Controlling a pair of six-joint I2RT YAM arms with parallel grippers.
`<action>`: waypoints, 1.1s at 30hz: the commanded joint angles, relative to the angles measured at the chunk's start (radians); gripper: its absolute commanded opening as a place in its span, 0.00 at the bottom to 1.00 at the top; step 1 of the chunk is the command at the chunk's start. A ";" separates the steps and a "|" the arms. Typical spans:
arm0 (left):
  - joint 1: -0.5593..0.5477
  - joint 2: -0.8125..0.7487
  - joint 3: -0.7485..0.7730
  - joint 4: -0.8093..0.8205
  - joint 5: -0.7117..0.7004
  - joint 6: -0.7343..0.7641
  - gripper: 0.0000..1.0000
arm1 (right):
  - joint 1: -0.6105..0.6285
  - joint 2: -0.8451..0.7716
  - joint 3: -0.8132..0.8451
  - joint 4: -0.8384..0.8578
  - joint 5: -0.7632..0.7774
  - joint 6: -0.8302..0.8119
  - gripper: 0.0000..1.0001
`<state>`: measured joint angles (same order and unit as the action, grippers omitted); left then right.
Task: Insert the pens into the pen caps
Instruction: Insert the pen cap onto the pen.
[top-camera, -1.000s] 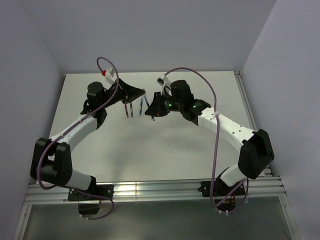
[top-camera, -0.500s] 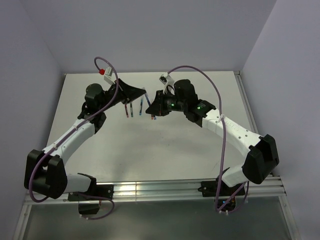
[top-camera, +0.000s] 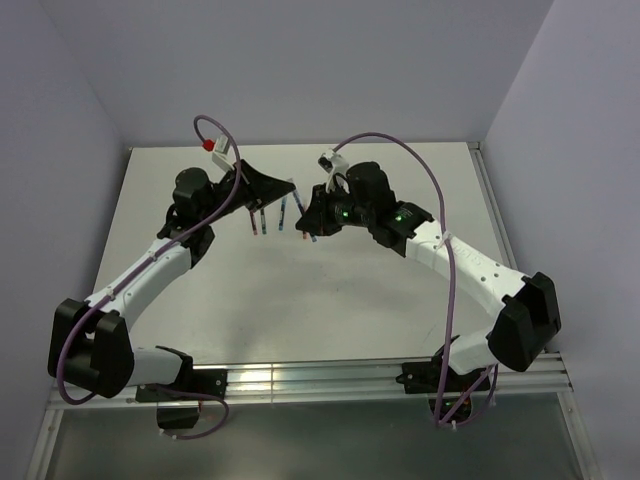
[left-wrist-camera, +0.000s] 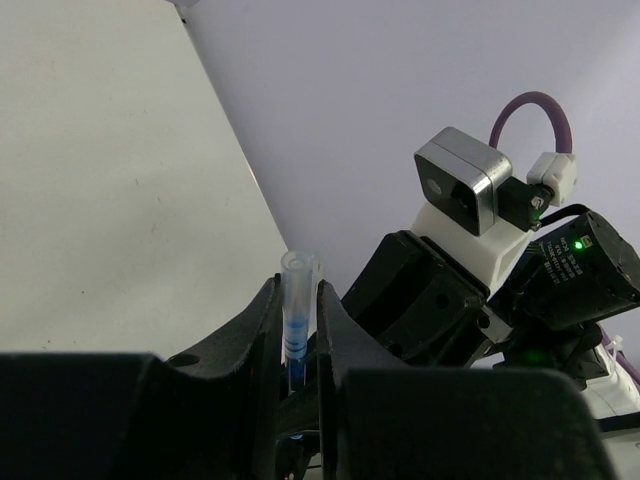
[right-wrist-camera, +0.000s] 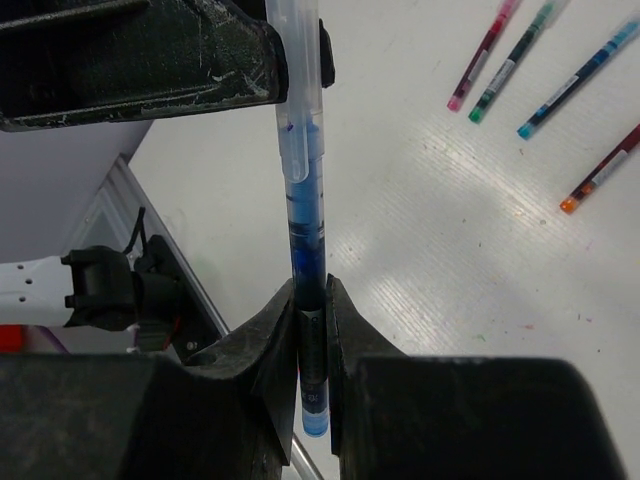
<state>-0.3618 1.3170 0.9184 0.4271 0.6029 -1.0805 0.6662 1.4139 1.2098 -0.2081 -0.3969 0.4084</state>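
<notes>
Blue pen (right-wrist-camera: 307, 235) gripped by right pincer (right-wrist-camera: 311, 298) (left pincer (left-wrist-camera: 298, 300) grips cap (left-wrist-camera: 299, 272)).

I am watching through the top camera, sitting above and behind the arm bases and looking down over the whole table (top-camera: 330, 300) from far off. The left wrist camera is looking close along the left gripper (left-wrist-camera: 297, 290) toward the right side wall and the right arm (left-wrist-camera: 450, 300), while the right wrist camera is looking close past the right gripper (right-wrist-camera: 310, 292) down at the table. Both wrist views are sharing the blue pen (right-wrist-camera: 305, 220), and the top view is catching that same spot, small.
</notes>
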 joint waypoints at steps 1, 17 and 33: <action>-0.062 -0.041 0.022 -0.070 0.167 0.020 0.00 | -0.014 -0.030 0.065 0.099 0.182 -0.040 0.00; -0.083 -0.110 0.115 -0.274 0.146 0.194 0.00 | 0.024 -0.062 0.128 0.098 0.297 -0.146 0.00; -0.085 -0.160 0.281 -0.410 0.103 0.324 0.13 | 0.049 -0.164 0.125 0.153 0.247 -0.183 0.00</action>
<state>-0.4160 1.2015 1.1488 0.1024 0.5735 -0.7963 0.7372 1.3029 1.2591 -0.2169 -0.2672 0.2276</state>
